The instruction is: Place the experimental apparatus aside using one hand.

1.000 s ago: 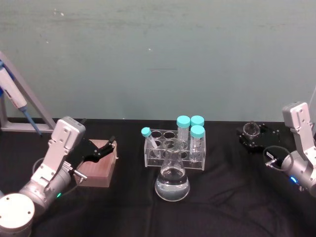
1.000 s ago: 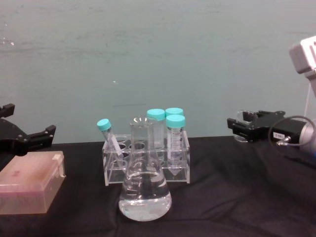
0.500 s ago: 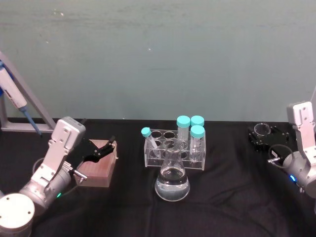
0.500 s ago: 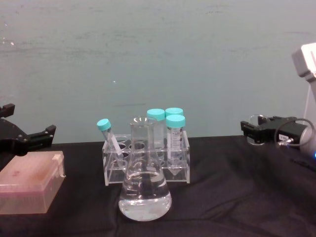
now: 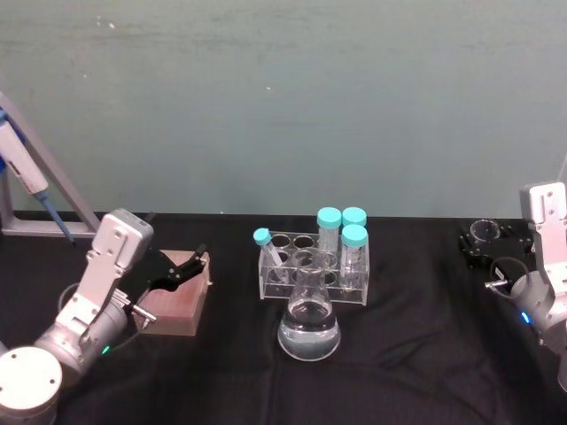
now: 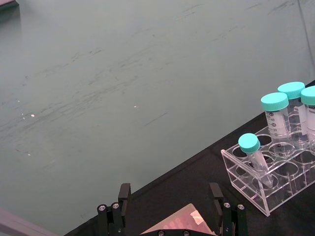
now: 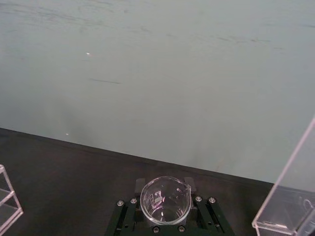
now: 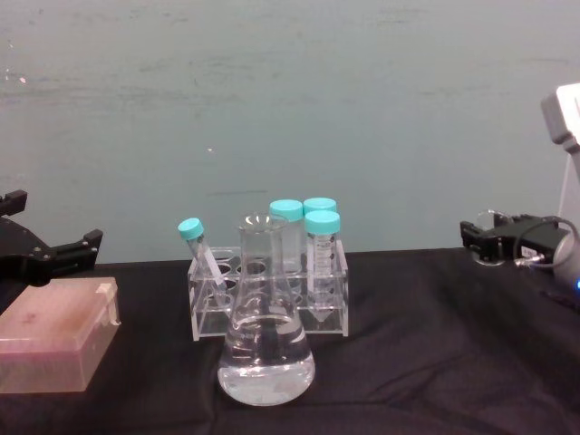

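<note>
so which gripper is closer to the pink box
Left. The left gripper hovers just above the pink box, jaws open; the right gripper, holding a small beaker, is far off at the table's right edge.

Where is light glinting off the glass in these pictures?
Chest view: the conical flask shows bright highlights in its liquid. Right wrist view: glints inside the small beaker held in the right tool. Left wrist view: sheen on the pink box.
</note>
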`<state>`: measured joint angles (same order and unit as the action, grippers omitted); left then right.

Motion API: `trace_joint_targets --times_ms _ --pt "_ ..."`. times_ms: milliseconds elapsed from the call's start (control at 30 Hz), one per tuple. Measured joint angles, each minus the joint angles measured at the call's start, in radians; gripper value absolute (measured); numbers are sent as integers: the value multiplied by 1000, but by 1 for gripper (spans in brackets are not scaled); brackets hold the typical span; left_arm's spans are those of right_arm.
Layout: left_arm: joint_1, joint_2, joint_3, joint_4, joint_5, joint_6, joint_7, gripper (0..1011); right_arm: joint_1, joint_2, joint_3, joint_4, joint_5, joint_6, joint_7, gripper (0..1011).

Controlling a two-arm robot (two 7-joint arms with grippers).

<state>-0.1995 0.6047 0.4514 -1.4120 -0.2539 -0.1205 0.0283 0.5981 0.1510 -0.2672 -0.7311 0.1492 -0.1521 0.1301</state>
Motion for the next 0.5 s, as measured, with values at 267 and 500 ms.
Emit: trace_joint_targets --times_ms 267,500 --pt "0 0 0 0 0 0 0 1000 -5 -7 22 4 -22 8 -32 470" --pt "0 0 0 0 0 0 0 1000 -6 -8 45 8 -39 13 -51 470"
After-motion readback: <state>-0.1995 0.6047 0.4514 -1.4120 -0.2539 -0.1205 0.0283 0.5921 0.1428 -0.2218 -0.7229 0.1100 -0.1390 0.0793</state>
